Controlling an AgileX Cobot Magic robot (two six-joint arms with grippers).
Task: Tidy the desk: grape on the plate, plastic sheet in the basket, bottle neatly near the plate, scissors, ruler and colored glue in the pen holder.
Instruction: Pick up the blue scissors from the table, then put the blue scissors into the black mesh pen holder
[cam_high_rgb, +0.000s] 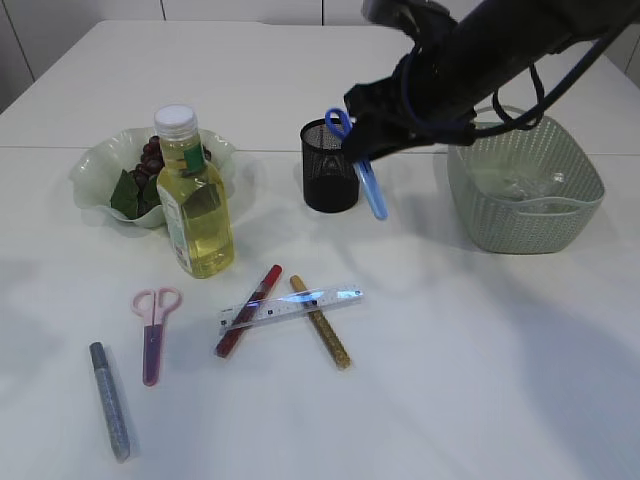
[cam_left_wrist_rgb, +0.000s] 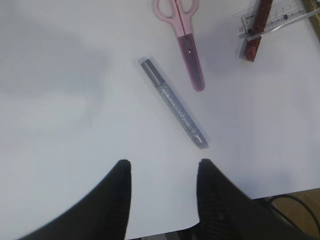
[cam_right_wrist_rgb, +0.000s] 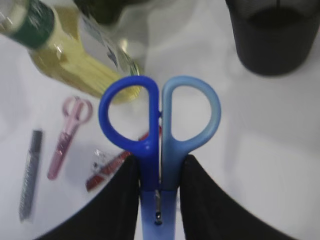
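Exterior view — grapes (cam_high_rgb: 152, 158) in plate (cam_high_rgb: 95, 170).

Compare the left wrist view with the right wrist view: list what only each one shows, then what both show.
Only the left wrist view: the empty left gripper, jaws apart above bare table, and the clear ruler.

Only the right wrist view: the blue scissors clamped in the right gripper, the bottle, and the black pen holder.

Both: the pink scissors, the silver glue pen and the red glue pen, all lying on the table.
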